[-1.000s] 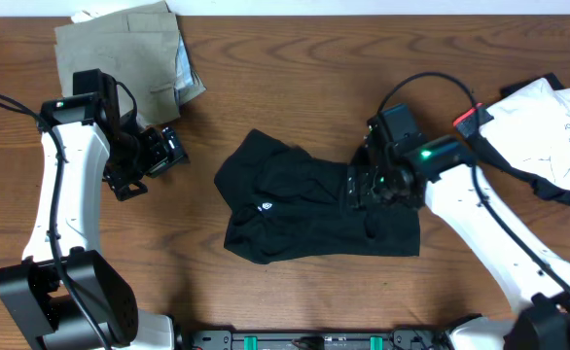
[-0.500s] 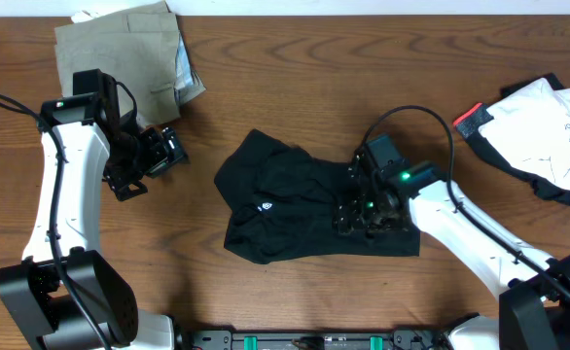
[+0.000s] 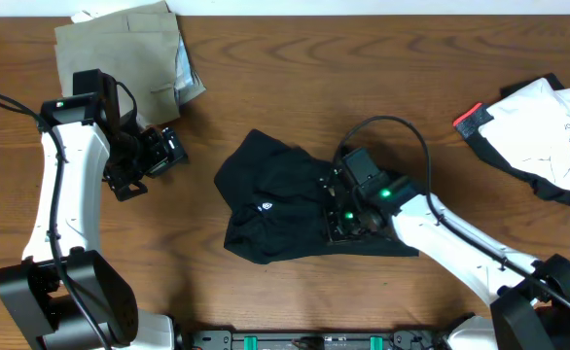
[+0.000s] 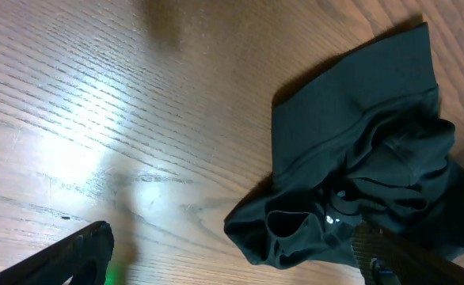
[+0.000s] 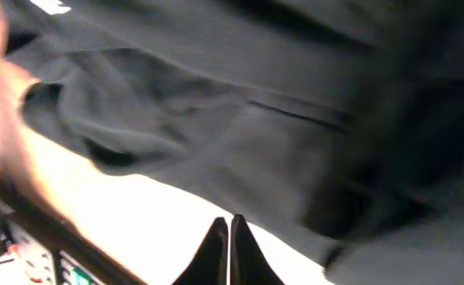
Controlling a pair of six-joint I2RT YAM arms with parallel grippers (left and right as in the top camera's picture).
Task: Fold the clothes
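A crumpled black T-shirt [image 3: 275,209] lies in the middle of the wooden tabletop [image 3: 314,87]. The right claw [image 5: 230,237] moves just above its right side with fingers pressed together; I cannot tell whether cloth is pinched. The left claw [image 3: 171,148] hangs spread wide, left of the shirt.

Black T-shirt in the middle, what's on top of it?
The right gripper moves, shut, just above the right half of the T-shirt. It covers the cloth beneath, so whether it pinches fabric can't be seen.

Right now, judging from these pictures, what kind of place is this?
Probably a robot test bench, not a home: a wooden table, a left arm and a right arm reaching over it, and, laid out, a black T-shirt and a folded khaki piece.
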